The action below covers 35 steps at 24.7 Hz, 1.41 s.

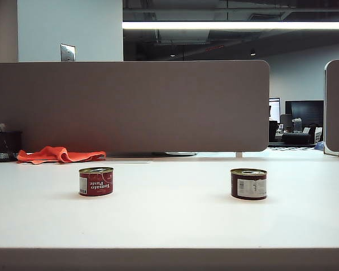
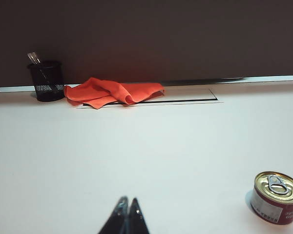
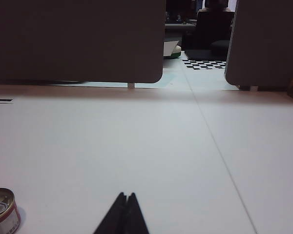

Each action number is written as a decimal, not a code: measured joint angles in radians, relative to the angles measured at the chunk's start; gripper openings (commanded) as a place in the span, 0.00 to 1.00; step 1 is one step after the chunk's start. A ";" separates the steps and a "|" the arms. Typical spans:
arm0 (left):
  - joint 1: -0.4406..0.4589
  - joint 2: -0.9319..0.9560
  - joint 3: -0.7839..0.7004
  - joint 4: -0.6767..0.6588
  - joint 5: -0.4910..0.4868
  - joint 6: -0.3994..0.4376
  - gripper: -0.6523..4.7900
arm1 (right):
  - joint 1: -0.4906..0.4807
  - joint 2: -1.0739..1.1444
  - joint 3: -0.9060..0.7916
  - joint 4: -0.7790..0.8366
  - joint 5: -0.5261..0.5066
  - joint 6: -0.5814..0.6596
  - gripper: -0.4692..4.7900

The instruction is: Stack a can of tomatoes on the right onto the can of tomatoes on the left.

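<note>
Nothing is started: both cans stand apart on the worktop [image 1: 169,226]. Left gripper [image 2: 126,201] and right gripper [image 3: 125,196] hover in front of them, jaws shut, empty. You must open the right jaws and reach for the right can [image 1: 248,183], well right of the left can [image 1: 96,181].

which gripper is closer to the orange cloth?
Left. The left gripper, shut, faces the orange cloth across bare table, with the left tomato can off to its side. The right gripper, also shut, sees only the right can, no cloth.

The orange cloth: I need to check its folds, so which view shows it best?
The left wrist view: the orange cloth lies large, folds clear, beside the pen holder. The exterior view shows it small and flat; the right wrist view misses it.
</note>
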 measured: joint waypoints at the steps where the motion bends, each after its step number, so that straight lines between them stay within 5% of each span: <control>1: 0.000 0.000 0.000 0.000 0.000 0.000 0.11 | 0.000 0.000 0.000 0.001 0.000 0.000 0.09; 11: 0.000 0.000 0.001 -0.027 -0.001 -0.052 0.11 | 0.000 0.000 0.000 0.014 0.036 0.000 0.09; 14: 0.001 0.001 0.107 -0.140 -0.045 -0.194 0.11 | 0.000 0.000 0.004 0.092 0.131 0.047 0.08; 20: 0.001 0.022 0.348 -0.281 -0.014 -0.196 0.11 | 0.000 0.034 0.259 0.046 0.195 0.088 0.08; 29: 0.001 0.367 0.625 -0.329 0.121 -0.156 0.11 | 0.000 0.291 0.571 -0.045 -0.054 0.083 0.08; 35: 0.000 0.651 0.848 -0.476 0.267 -0.079 0.11 | 0.002 0.599 0.801 -0.290 -0.122 -0.009 0.08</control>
